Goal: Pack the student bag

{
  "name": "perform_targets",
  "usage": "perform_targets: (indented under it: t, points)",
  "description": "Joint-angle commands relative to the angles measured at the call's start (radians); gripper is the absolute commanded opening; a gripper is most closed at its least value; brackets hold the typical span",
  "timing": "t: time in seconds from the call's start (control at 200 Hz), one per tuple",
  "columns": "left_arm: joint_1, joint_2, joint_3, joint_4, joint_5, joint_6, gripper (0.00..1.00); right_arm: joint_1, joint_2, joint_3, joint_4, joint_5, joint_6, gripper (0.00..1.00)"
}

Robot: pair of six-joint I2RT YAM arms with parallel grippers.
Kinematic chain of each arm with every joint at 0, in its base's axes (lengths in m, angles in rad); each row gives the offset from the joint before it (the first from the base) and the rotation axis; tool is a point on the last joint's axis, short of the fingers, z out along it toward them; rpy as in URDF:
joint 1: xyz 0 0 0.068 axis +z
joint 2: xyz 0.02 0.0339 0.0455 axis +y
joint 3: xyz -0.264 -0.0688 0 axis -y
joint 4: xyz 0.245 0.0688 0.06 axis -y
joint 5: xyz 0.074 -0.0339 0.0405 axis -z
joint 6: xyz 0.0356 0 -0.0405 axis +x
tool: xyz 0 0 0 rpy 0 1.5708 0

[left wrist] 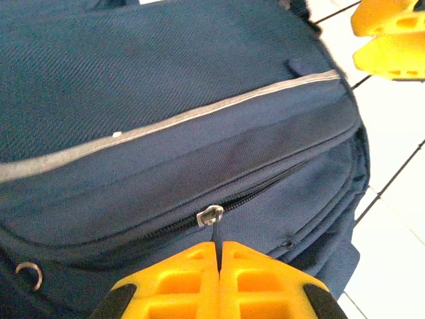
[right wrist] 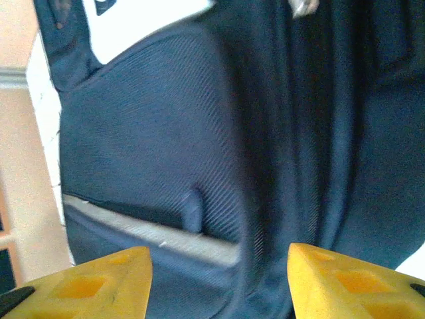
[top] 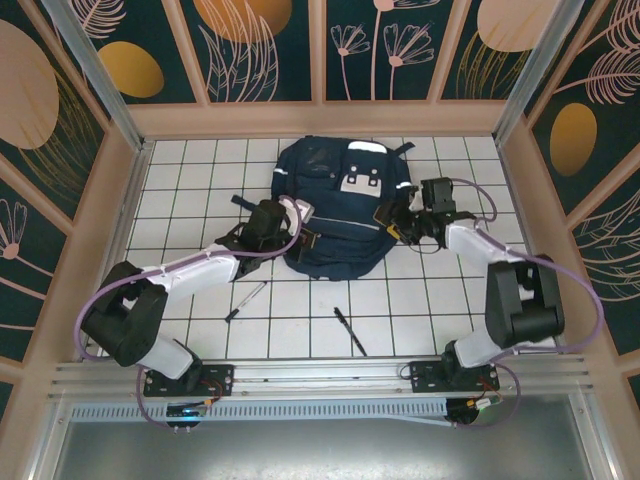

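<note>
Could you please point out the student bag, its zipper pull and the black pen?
student bag (top: 335, 228): top external view, middle of its navy front.
zipper pull (left wrist: 210, 216): left wrist view, the metal slider.
black pen (top: 350, 331): top external view, mid-shaft.

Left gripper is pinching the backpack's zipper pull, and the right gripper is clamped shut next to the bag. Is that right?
Not quite. The right gripper is open: the right wrist view shows its yellow fingers wide apart, facing the backpack. The left gripper does pinch the zipper pull.
</note>
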Motion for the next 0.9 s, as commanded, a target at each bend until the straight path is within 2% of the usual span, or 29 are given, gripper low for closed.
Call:
perform_targets:
  t: [0.0,0.1,0.23,0.425,0.601,0.821,0.896]
  points:
    - [-0.039,0.009,0.062,0.089,0.052,-0.052,0.00,0.074,-0.032,-0.035,0.037,0.089,0.126,0.56]
    - [-0.044,0.016,0.061,0.125,0.077,-0.072,0.00,0.099,0.010,-0.016,0.017,0.126,0.109,0.56]
    - [-0.043,0.007,0.048,0.095,-0.017,-0.060,0.00,0.106,0.036,-0.005,-0.028,0.180,0.108,0.57]
    - [-0.044,-0.006,-0.007,0.085,-0.039,-0.029,0.00,0.105,0.034,0.039,-0.125,0.249,0.086,0.58]
    - [-0.044,0.003,-0.030,0.081,0.006,-0.010,0.00,0.123,-0.021,-0.017,-0.076,0.255,0.162,0.62]
    - [-0.044,0.022,-0.040,0.105,0.036,-0.014,0.00,0.132,0.060,-0.020,-0.019,0.216,0.212,0.61]
    - [-0.043,0.015,-0.055,0.117,0.038,-0.015,0.00,0.139,0.057,-0.015,-0.050,0.256,0.215,0.62]
